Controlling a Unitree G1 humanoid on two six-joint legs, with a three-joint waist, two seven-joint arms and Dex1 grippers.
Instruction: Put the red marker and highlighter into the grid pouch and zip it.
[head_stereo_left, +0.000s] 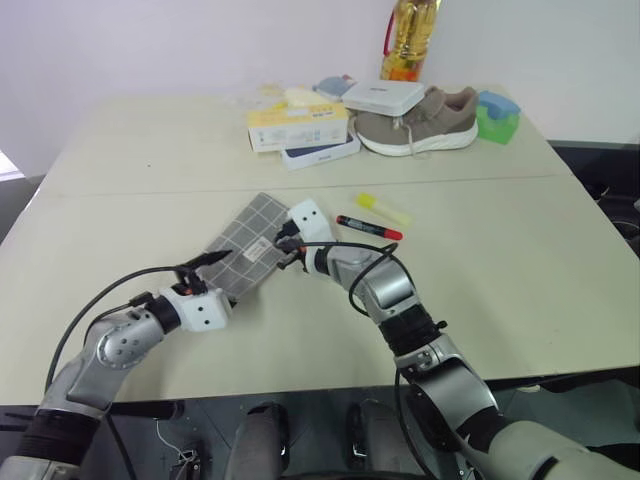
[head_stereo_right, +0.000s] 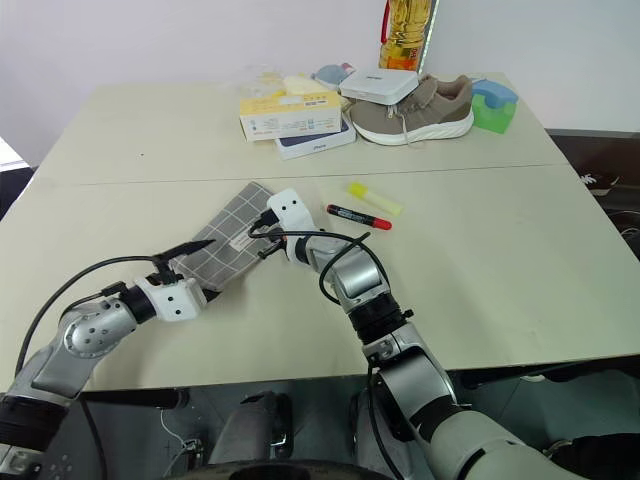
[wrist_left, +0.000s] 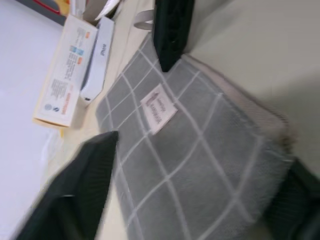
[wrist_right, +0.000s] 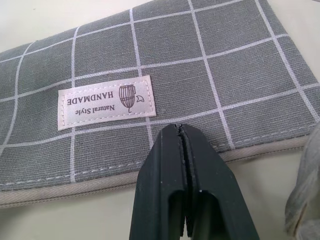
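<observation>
The grid pouch (head_stereo_left: 245, 245) is seen flat on the table (head_stereo_left: 500, 280), slightly left of centre, lying diagonally w/ its label up. The red marker (head_stereo_left: 368, 227) and the highlighter (head_stereo_left: 382, 208) are lying loose on the table just right of the pouch, side by side, highlighter on the far side; neither is in the pouch yet. The right gripper (wrist_right: 181, 131) is clenched w/ fingers pressed together at the pouch's zipper-side edge, near the label; whether a zip pull or any fabric is pinched btwn them can't be told, since nothing is seen in the seam. The left gripper (head_stereo_left: 205, 262) is spread apart around the pouch's near-left corner, one finger (wrist_left: 87, 175) over the fabric, the other at the corner; nothing is seen to be grasped by it yet. Judged step: pouch is being braced and opened, so task is at an early stage. Risks: if the left fingers are closed on top fabric only, both layers could be pinched together and the mouth kept shut; if the corner is missed, the pouch would prob. slide or rotate when the zip edge is pulled, as thin fabric has little grip on a smooth top. A drag to the right could knock the marker, which would roll easily. A tug w/o a firm hold on the pull could just slip off.
</observation>
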